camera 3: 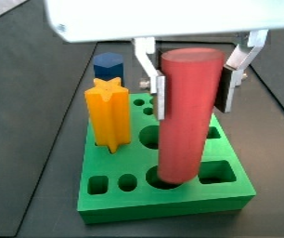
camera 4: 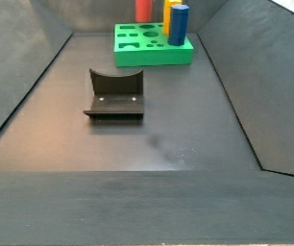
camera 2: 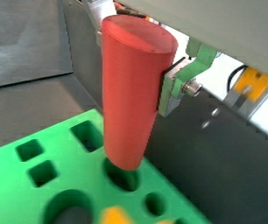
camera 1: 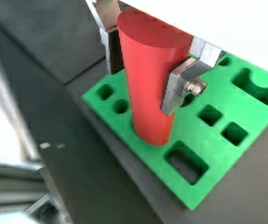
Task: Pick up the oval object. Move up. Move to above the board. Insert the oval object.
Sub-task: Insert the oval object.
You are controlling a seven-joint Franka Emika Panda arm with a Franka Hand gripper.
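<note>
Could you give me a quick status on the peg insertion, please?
Claw above the green board, fingers beside the red oval peg; grip unclear. Peg upright, lower end above a board hole. Orange star peg and blue hexagonal block stand alongside, apart.

Orange-yellow star-shaped peg (camera 3: 108, 116): stands upright, its ribbed sides vertical; it also shows at the far end of the enclosure in a side view (camera 4: 176, 23). Blue hexagonal block (camera 3: 108, 65): just beside the star peg, on its far side, its top showing above the peg's. Whether the two touch cannot be told. Fixture (camera 4: 113, 94): dark L-shaped bracket on its base plate, on the dark floor (camera 4: 162, 144), well apart from both pegs. Sloping grey walls (camera 4: 21, 77) border the floor on both sides.
</note>
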